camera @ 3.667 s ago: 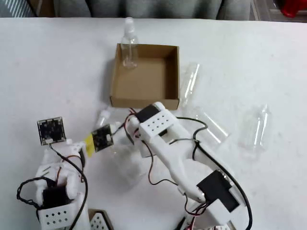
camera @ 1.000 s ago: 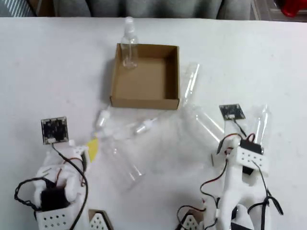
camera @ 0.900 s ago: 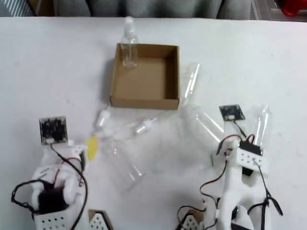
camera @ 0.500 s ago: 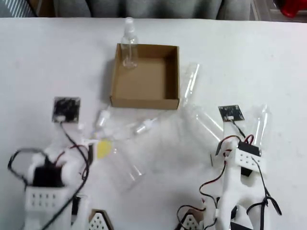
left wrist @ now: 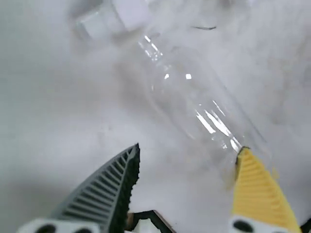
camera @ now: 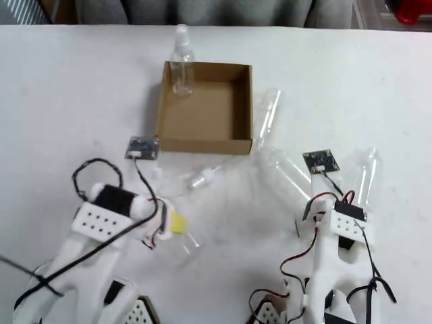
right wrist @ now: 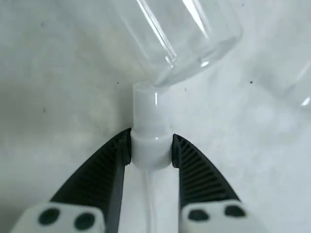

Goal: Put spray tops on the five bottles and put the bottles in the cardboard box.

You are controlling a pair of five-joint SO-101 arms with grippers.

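My left gripper (left wrist: 189, 150) is open and points toward a clear bottle (left wrist: 194, 102) lying on the white table, its yellow fingertip over the bottle's near end and its grey finger well to the left. A white spray top (left wrist: 114, 14) lies just past the bottle's far end. From above, the yellow finger (camera: 177, 223) sits by that bottle (camera: 190, 241), below the cardboard box (camera: 206, 108). My right gripper (right wrist: 151, 138) is shut on a white spray top (right wrist: 150, 116), close against the end of another clear bottle (right wrist: 180, 34).
One bottle with a spray top (camera: 181, 64) stands at the box's far left corner. A loose spray top (camera: 202, 179) lies below the box. More clear bottles lie to the right (camera: 266, 118), (camera: 290, 172), (camera: 364, 175). The right arm (camera: 337, 229) sits at the lower right.
The left arm has swung from the lower left corner toward the middle and now stands over the lying bottle. The right arm withdrew earlier from the middle and has since kept still.
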